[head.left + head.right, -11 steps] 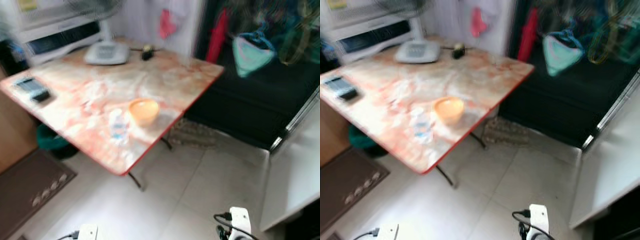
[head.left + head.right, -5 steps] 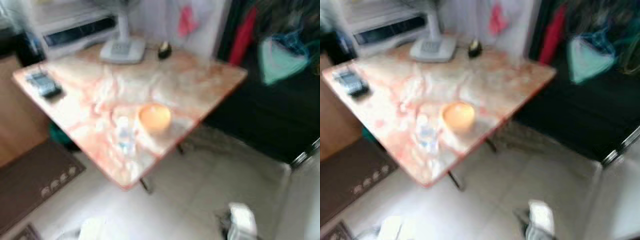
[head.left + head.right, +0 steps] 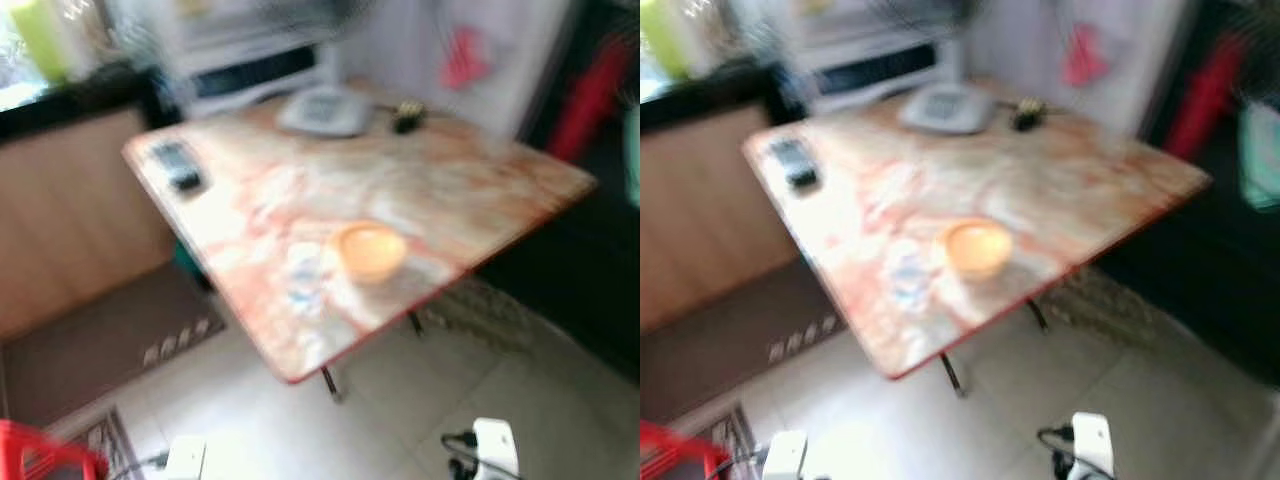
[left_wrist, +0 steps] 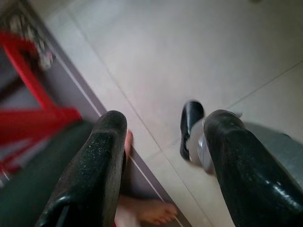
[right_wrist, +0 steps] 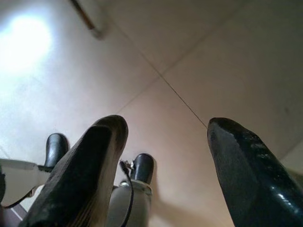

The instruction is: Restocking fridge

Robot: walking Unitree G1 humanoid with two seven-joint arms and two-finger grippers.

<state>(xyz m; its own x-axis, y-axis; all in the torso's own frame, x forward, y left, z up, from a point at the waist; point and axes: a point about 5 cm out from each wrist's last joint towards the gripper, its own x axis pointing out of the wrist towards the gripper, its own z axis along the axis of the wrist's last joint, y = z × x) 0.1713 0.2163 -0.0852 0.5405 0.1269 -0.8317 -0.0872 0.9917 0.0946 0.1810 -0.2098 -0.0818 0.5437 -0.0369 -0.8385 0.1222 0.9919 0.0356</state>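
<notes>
A small clear water bottle (image 3: 303, 277) stands on a marbled orange table (image 3: 470, 170) near its front corner. An orange bowl (image 3: 369, 250) sits just right of the bottle. Both arms hang low over the floor. My left gripper (image 4: 163, 142) is open above pale tiles, with nothing between its fingers. My right gripper (image 5: 165, 142) is open too, also over bare tiles. The head views are blurred by motion.
A fan base (image 3: 322, 110), a small dark object (image 3: 405, 117) and a remote (image 3: 176, 165) lie on the table. A brown mat (image 3: 90, 345) and a red stool (image 3: 40, 460) are at left. A person's bare foot (image 4: 147, 211) shows by the red stool (image 4: 33, 118). Dark hanging clothes (image 3: 590, 90) are at right.
The camera has swung left: the table has shifted right in view, and a red stool has come in at left. The fridge door has gone from view.
</notes>
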